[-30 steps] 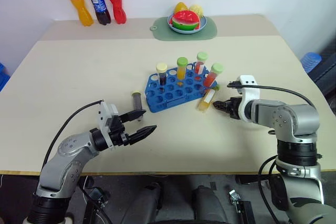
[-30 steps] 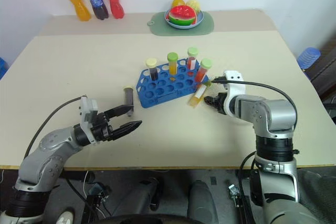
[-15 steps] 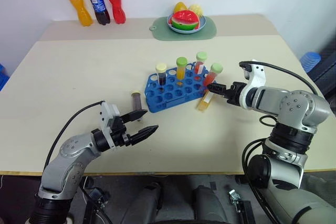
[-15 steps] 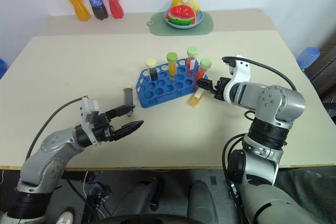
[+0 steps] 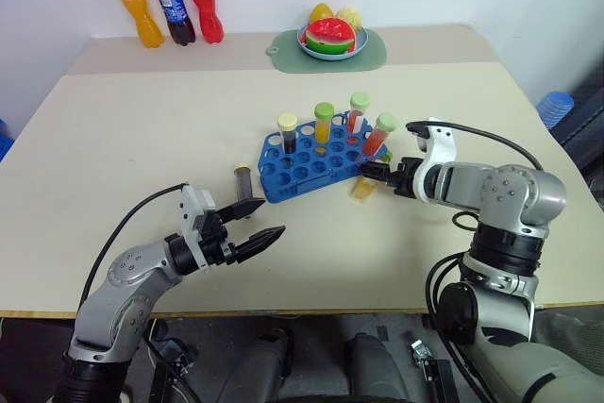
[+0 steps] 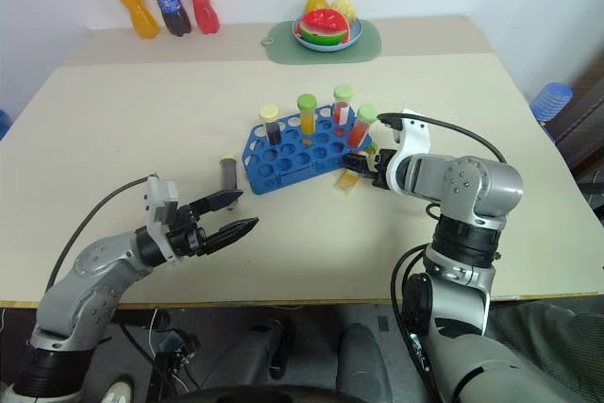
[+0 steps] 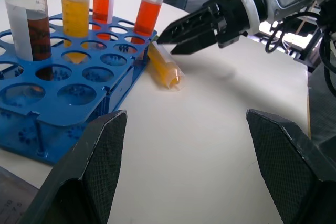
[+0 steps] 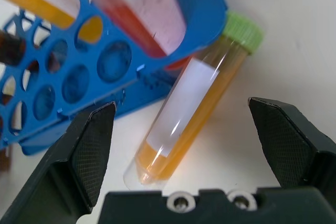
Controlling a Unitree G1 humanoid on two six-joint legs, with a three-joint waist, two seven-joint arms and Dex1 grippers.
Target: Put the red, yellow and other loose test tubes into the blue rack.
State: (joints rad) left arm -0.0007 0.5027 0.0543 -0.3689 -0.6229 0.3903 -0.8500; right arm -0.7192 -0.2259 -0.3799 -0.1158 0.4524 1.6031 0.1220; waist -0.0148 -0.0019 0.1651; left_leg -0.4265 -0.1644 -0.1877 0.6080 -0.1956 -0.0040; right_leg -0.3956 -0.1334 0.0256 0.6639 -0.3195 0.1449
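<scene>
Both fingers of the right gripper [image 8: 184, 145] are spread wide, nothing held; the yellow tube [image 8: 191, 111] is framed between them, not yet touched. That tube lies flat on the table [image 5: 142, 129], green cap pointing away from the gripper, its side just beside or against the near corner of the blue rack [image 5: 311, 165]; contact cannot be confirmed.

Handling, as judged: small and light, rigid clear plastic, smooth and round, so rolling or slipping under a skewed pinch is likely. Liquid fill is partial, so the weight will shift when it is tilted upright. The grip is best placed across the body at the white label, clear of cap and tip, with the fingers square to the axis. The rack wall beside it leaves little room for the inner finger.

The left gripper [image 5: 253, 221] is also open and empty, hovering above the table near the dark brown tube [image 5: 243, 179], which lies loose just off the rack's left end. Four tubes are standing in the rack already.
</scene>
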